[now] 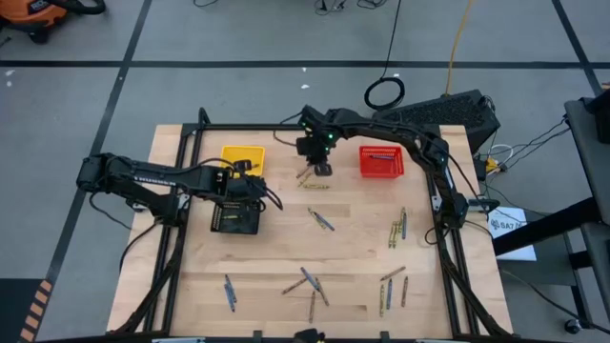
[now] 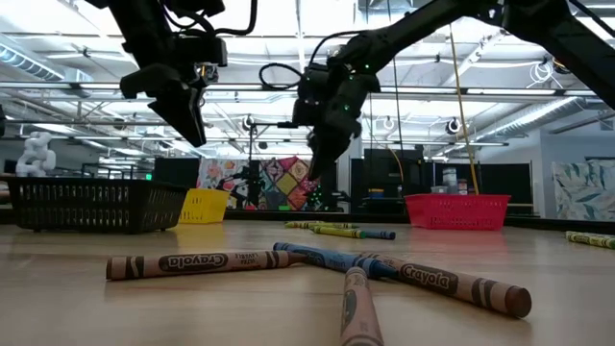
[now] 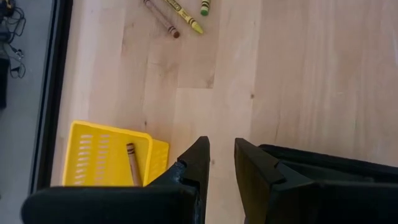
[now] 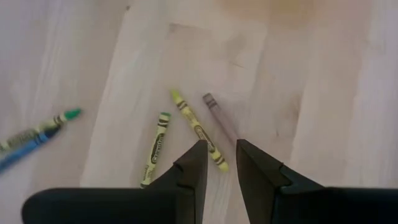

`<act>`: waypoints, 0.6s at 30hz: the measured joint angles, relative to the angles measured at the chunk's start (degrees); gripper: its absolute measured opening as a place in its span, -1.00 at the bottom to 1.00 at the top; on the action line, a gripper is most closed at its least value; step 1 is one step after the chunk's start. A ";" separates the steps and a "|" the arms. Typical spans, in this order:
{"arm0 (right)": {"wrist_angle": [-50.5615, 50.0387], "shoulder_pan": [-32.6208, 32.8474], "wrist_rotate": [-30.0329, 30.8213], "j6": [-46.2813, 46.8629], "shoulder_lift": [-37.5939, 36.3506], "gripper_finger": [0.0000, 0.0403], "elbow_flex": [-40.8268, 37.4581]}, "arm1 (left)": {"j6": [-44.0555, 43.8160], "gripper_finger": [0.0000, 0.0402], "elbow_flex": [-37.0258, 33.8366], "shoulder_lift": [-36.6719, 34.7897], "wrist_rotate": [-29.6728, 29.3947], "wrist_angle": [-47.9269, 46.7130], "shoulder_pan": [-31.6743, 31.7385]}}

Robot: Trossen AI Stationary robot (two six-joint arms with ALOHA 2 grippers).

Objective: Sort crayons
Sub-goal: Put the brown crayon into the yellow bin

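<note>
Several crayons lie flat and scattered on the wooden table (image 1: pixel 353 248). A yellow-green crayon (image 4: pixel 198 130), a green one (image 4: pixel 155 148) and a brown one (image 4: pixel 219 118) lie right under my right gripper (image 4: pixel 217 158), which hovers above them (image 1: pixel 322 168), slightly open and empty. My left gripper (image 3: pixel 221 162) hangs above the table between the yellow basket (image 1: pixel 243 157) and the black basket (image 1: pixel 236 217), slightly open and empty. A brown crayon (image 3: pixel 131 163) lies in the yellow basket.
The red basket (image 1: pixel 381 162) stands at the back right. More crayons lie mid-table (image 1: pixel 321 220), at the right (image 1: pixel 396 232) and near the front edge (image 1: pixel 310 284); several lie close in the low view (image 2: pixel 192 262). A black frame (image 1: pixel 286 127) rims the table.
</note>
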 joint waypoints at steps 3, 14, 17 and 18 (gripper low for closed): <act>-1.07 0.47 3.03 -1.50 0.00 -0.64 0.00 | 0.92 -0.65 0.00 0.00 -0.14 1.78 0.34; -15.92 -0.82 21.85 -0.60 -4.33 -0.64 -0.04 | 14.05 -0.65 0.04 4.57 4.23 18.72 10.49; -17.01 -1.61 21.86 1.29 -6.29 -0.64 -0.04 | 14.95 -0.65 0.04 6.80 9.08 23.37 14.02; -17.21 -1.87 21.85 1.92 -6.86 -0.64 -0.04 | 14.99 -0.65 0.04 7.69 10.82 24.33 15.04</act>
